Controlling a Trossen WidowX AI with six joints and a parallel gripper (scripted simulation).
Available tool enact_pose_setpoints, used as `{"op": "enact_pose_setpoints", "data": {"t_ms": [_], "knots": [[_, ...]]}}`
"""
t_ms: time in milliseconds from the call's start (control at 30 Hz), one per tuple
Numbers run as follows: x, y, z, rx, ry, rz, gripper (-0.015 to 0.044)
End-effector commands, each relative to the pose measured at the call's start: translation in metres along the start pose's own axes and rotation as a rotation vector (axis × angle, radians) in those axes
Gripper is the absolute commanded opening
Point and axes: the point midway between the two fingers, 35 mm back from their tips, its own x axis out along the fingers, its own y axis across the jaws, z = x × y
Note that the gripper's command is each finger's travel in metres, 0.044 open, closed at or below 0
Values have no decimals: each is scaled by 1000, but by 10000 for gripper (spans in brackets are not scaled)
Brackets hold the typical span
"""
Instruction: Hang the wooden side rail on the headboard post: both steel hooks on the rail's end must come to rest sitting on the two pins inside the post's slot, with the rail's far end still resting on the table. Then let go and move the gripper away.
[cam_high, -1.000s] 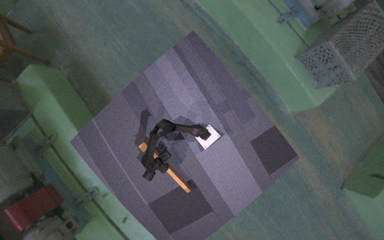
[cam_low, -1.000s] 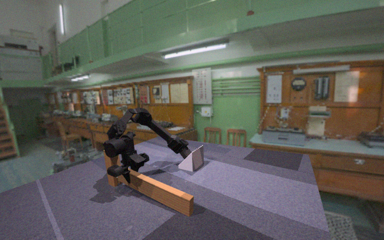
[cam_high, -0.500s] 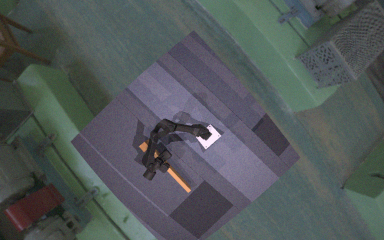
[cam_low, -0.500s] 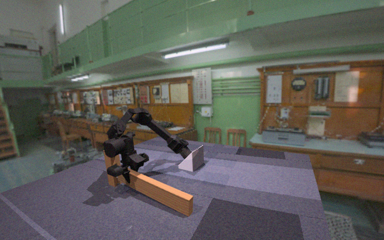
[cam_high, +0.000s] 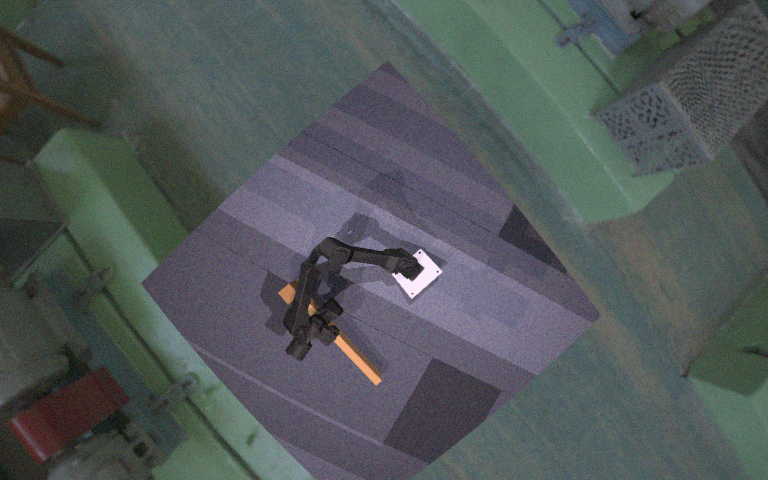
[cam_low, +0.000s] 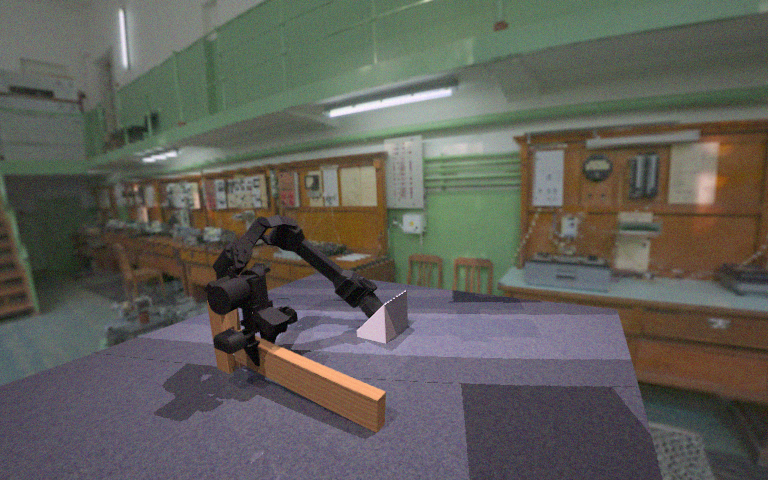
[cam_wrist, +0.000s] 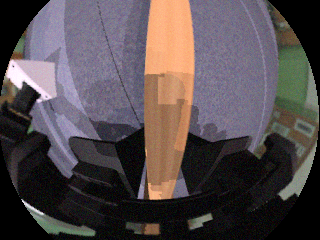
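Note:
The long wooden rail (cam_high: 357, 357) (cam_low: 325, 384) (cam_wrist: 170, 40) stands on its narrow edge. Its far end is down at the table, and its other end is against or very near the post. The upright wooden headboard post (cam_high: 287, 292) (cam_low: 224, 362) stands on the table, partly behind the arm. My gripper (cam_high: 326, 323) (cam_low: 259, 345) (cam_wrist: 160, 128) is shut on the rail near the post end, with one finger on each side. The steel hooks, the slot and the pins are hidden, so I cannot tell whether the hooks sit on the pins.
A white wedge-shaped block with a flat plate (cam_high: 427, 277) (cam_low: 372, 328) (cam_wrist: 45, 75) stands by the arm's base, off to the side of the rail. The arm arches from there over the post. The grey-purple table (cam_high: 509, 339) (cam_low: 538, 339) carries patchy shadows.

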Motion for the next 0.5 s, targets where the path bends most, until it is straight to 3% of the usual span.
{"op": "enact_pose_setpoints", "data": {"t_ms": [0,467], "knots": [[-3,0,-2,0,0,-9,0],[-3,-1,-3,0,0,-9,0]]}}
